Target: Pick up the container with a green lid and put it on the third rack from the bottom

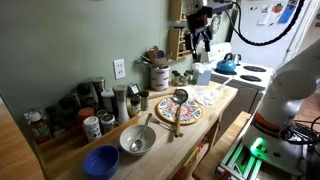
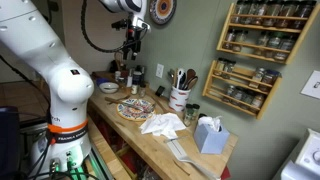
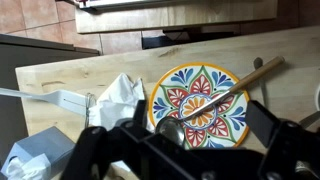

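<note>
Hanging high over the plate [image 2: 135,108], my gripper [image 2: 133,48] has its jaws spread wide with nothing between them. Through my wrist camera, a tissue box [image 3: 28,155] sits far left of the plate, a crumpled white cloth [image 3: 120,95] lies just left of it, and a ladle [image 3: 235,88] rests across its painted face. In an exterior view, a crock [image 2: 180,98] of utensils stands right of the plate, and touching or just beside the crock is a small jar [image 2: 191,113] whose lid looks green, though it is too small to be sure. Farther right of the plate, up on the wall, hangs the rack [image 2: 262,52], its tiers lined with jars.
</note>
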`<act>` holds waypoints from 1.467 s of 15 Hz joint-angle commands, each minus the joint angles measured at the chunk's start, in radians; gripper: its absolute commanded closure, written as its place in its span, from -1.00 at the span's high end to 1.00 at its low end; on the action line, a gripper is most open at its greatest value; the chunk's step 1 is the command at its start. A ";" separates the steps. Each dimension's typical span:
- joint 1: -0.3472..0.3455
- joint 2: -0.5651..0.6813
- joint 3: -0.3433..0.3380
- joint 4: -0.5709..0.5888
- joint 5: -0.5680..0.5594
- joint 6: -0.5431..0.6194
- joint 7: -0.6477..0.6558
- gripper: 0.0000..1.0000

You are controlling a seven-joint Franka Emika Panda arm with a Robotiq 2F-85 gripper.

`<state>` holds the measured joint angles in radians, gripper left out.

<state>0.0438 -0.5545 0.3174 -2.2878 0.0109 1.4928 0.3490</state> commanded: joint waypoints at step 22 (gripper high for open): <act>-0.143 0.091 -0.419 -0.335 0.029 0.735 -0.234 1.00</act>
<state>-0.0761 -0.5146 -0.0674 -2.5939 0.0185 2.1358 0.1724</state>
